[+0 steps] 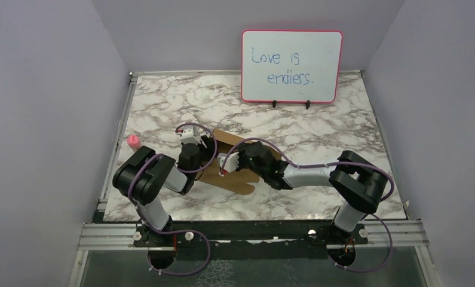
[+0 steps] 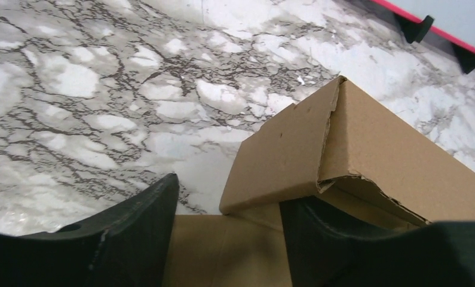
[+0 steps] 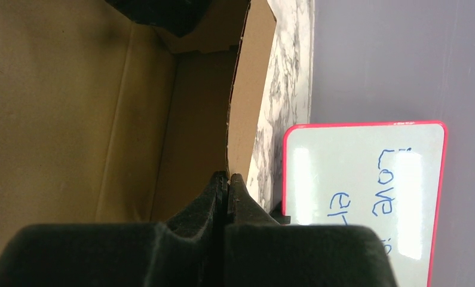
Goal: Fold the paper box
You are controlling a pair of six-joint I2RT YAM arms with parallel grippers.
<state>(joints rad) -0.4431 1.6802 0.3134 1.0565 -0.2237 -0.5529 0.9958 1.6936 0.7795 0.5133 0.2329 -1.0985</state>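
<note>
Lying between them, the paper box [image 1: 235,180] noses into the open left claw [image 2: 230,194] and touches the closed right claw [image 3: 227,176] at its tips.

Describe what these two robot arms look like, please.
The left arm and right arm have bulky black joints, pale grey links and looping purple cables. The left gripper and right gripper have matte black, tapered fingers.
</note>
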